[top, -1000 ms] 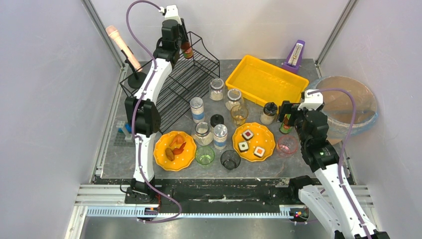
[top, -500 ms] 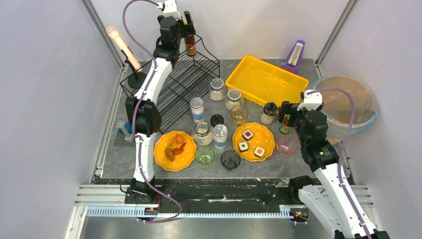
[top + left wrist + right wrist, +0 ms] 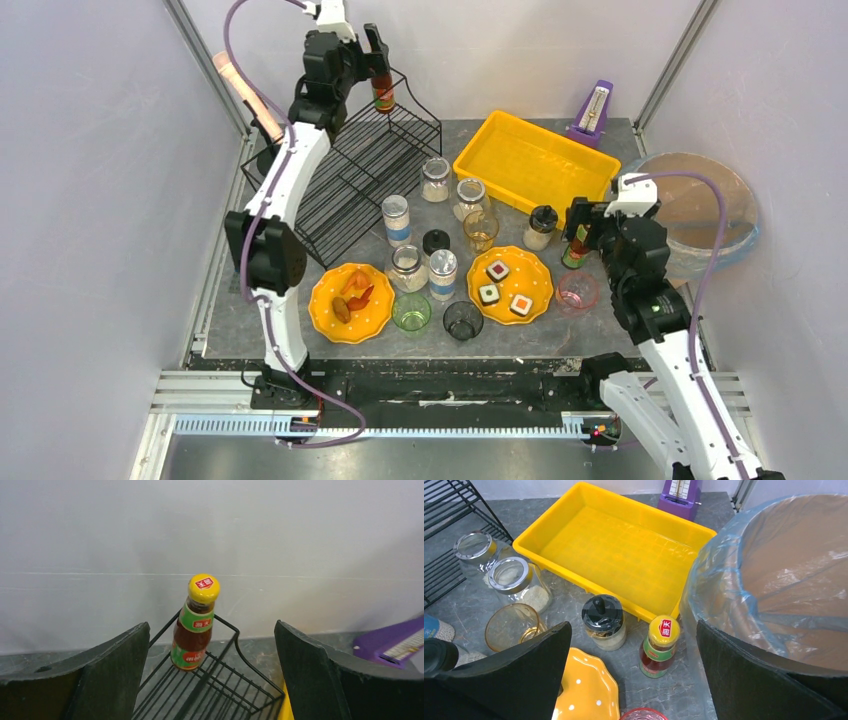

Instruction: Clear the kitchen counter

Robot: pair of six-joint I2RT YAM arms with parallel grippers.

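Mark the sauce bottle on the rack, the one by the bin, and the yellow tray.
rack sauce bottle (image 3: pixel 192 639), left wrist view, glass body.
bin-side sauce bottle (image 3: pixel 657 654), right wrist view, label.
yellow tray (image 3: pixel 624 550), right wrist view, bare floor.

Sauce bottle (image 3: pixel 195 625) w/ yellow cap upright on wire rack (image 3: pixel 370 175) top corner. 2nd bottle (image 3: pixel 658 647) btwn shaker jar (image 3: pixel 604 622) & lined bin (image 3: pixel 769 570), just in front of yellow tray (image 3: pixel 624 555); purple metronome (image 3: pixel 684 495) behind tray
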